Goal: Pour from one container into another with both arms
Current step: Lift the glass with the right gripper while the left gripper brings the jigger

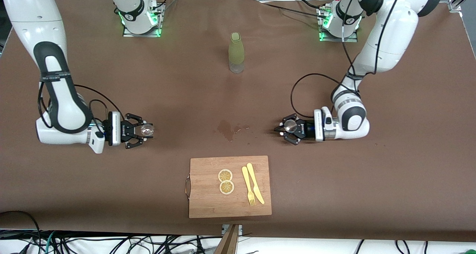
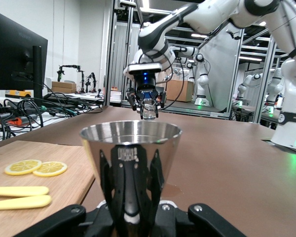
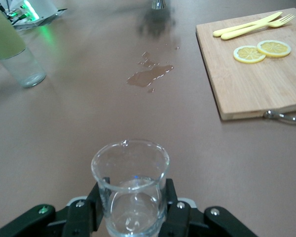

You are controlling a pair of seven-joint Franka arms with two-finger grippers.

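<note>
Here both containers are in hand and upright, well apart over the counter (image 1: 111, 194): the right gripper (image 1: 143, 130) has its jaws pinching a clear glass beaker (image 3: 130, 185), the left gripper (image 1: 287, 127) a steel cup (image 2: 130, 148). Pouring seems not yet begun. Next, they must meet over the wet patch (image 1: 227, 129), then one tips.

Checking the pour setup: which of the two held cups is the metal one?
The shiny metal cup in the left gripper is metal; the right gripper holds a clear glass beaker, see-through with a pouring lip.
</note>
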